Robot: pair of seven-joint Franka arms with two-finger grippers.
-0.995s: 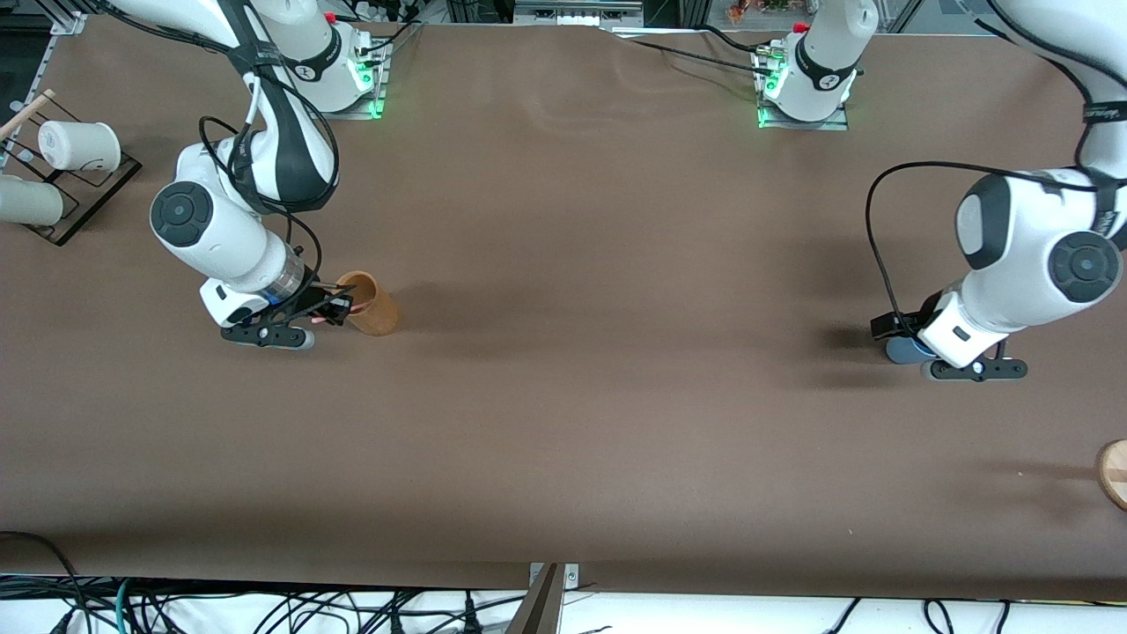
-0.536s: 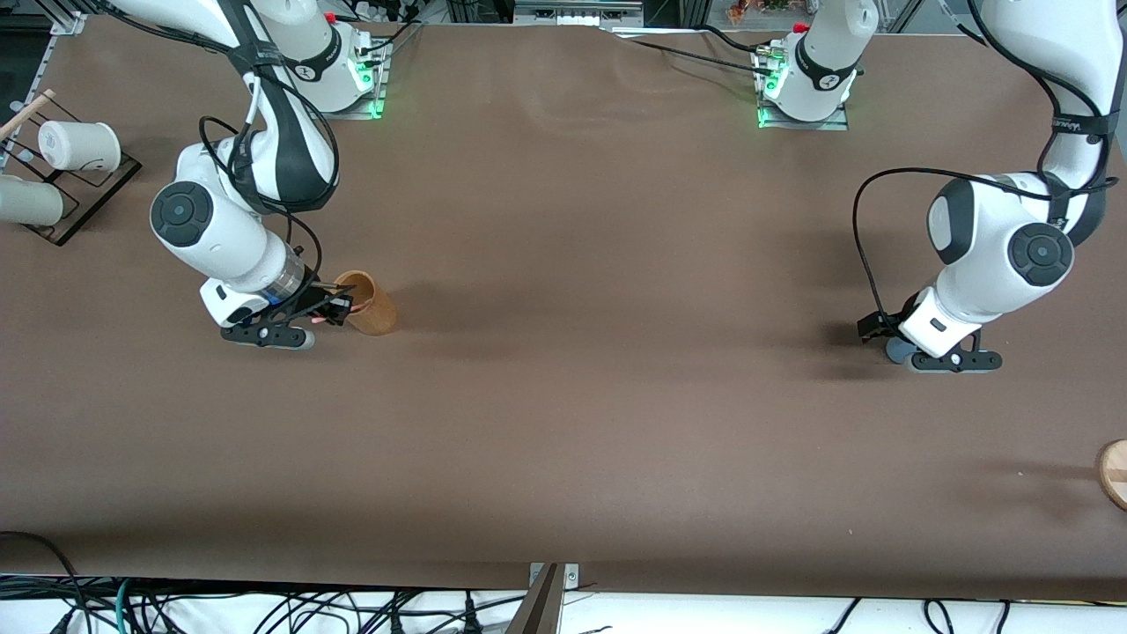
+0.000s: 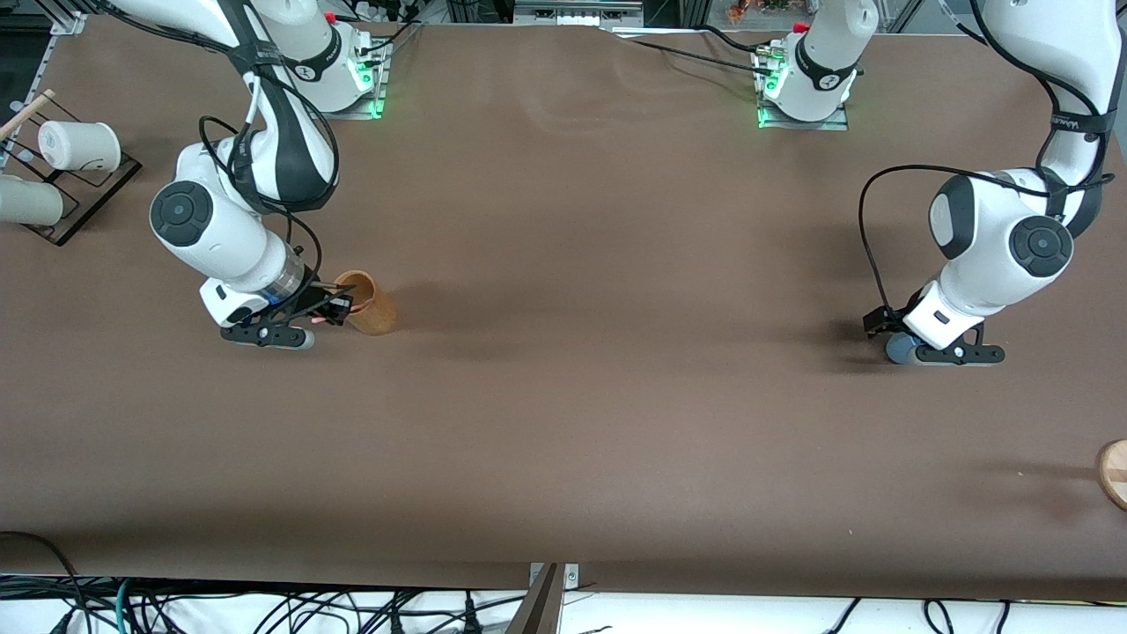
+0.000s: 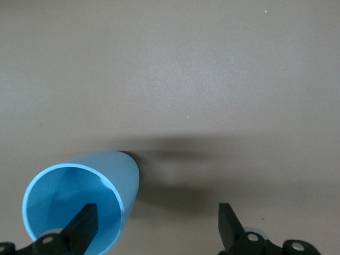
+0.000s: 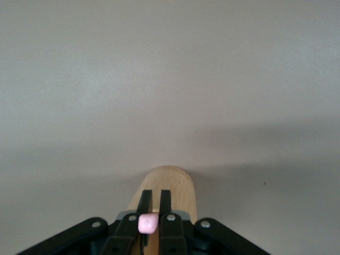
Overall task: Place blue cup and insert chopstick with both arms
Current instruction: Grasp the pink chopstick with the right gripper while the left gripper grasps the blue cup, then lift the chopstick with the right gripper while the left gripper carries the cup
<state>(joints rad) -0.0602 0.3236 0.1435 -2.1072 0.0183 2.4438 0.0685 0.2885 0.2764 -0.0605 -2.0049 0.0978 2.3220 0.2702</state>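
Blue cup [image 4: 79,199]: light blue, tapered, smooth, with an open round mouth and a paler rim. It stands upright on the brown surface [image 3: 581,396] toward the left arm's end, mostly hidden under the left arm in the front view, where only a blue edge [image 3: 898,350] shows. Left pincer [image 4: 154,226] is spread wide: one finger [image 4: 85,226] sits inside the cup's mouth, the other stands clear outside the wall.

Chopstick [image 5: 147,223]: thin and pink, seen end-on from the right wrist. Right pincer [image 5: 154,204] is closed narrowly on it, over the open mouth of a tan cylindrical holder [image 3: 370,304] toward the right arm's end. In the front view the stick [image 3: 339,308] shows pink at the holder's rim.
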